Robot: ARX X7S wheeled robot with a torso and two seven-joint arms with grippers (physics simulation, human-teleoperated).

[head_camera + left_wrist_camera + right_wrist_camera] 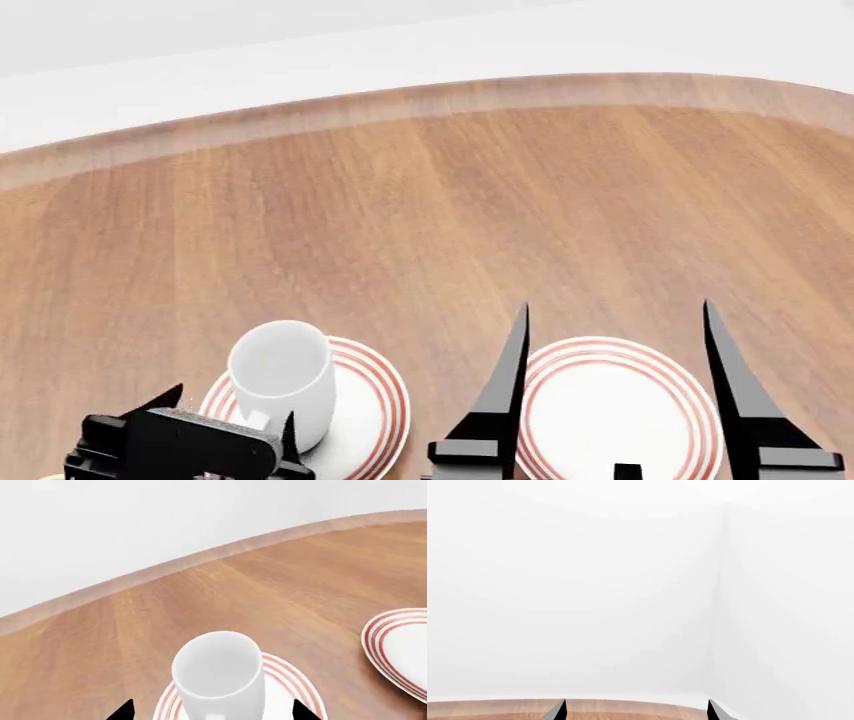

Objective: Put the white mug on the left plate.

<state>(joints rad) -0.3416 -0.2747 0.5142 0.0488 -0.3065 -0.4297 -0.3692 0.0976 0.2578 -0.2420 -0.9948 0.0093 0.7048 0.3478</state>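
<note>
Left gripper sits low at the near left of the head view, its dark body partly covering the near side of the left plate, and its 2 fingertips stand spread wide on either side of the white mug without visibly touching it. From the left wrist view the left gripper shows only those 2 black tips at the frame edge, one on each side of the white mug, with clear gaps between tips and mug. That mug stands upright on the left plate, toward the plate's left part in the head view, its open mouth facing up and its inside plain white; a small bit of its handle seems to show at its near side beside the gripper body, though it is hard to tell. Right gripper hovers over the second plate, which lies on the wooden table just right of the first, apart from it; the 2 long black fingers are splayed wide with nothing between them. Seen from the right wrist view, the right gripper shows 2 tips far apart, pointing past the table's edge at a blank white wall. A second plate also appears near the frame edge in the left wrist view.
</note>
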